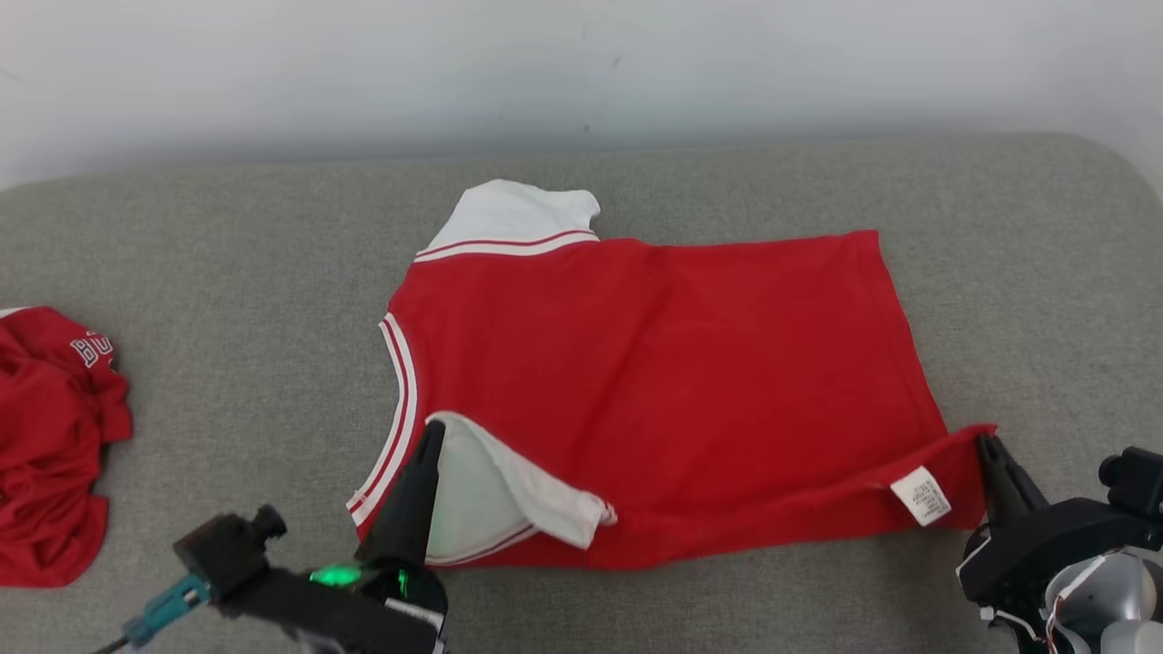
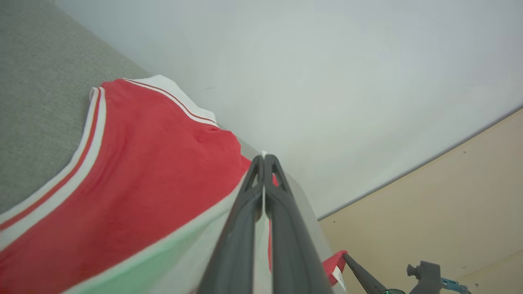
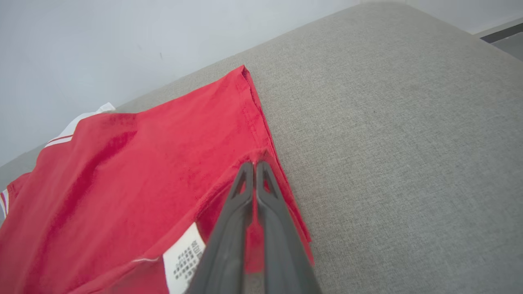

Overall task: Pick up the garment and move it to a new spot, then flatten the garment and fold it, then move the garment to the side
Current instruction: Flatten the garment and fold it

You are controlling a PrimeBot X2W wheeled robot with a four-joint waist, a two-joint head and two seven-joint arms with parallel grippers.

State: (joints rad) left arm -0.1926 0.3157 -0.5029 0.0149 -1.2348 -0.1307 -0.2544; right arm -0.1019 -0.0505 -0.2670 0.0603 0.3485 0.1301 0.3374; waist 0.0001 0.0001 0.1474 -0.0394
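The red garment (image 1: 654,363), with white sleeves and striped trim, lies spread almost flat in the middle of the grey fabric surface (image 1: 227,272). The left gripper (image 1: 434,434) is clamped on the near white sleeve (image 1: 491,495). The right gripper (image 1: 987,445) pinches the near hem corner beside the white label (image 1: 921,495). Both reach in from the near edge, with their fingers angled toward the wall (image 1: 581,64).

Left of left gripper (image 1: 433,429): bare grey cushion (image 1: 227,300), then a crumpled red garment (image 1: 50,445) well apart.
Ahead of both: the flat shirt (image 1: 654,363) covers the cushion; past it a bare strip, then the wall (image 1: 581,73).
Right of right gripper (image 1: 986,443): open cushion up to its rounded edge.
Between them: the shirt's low near edge.
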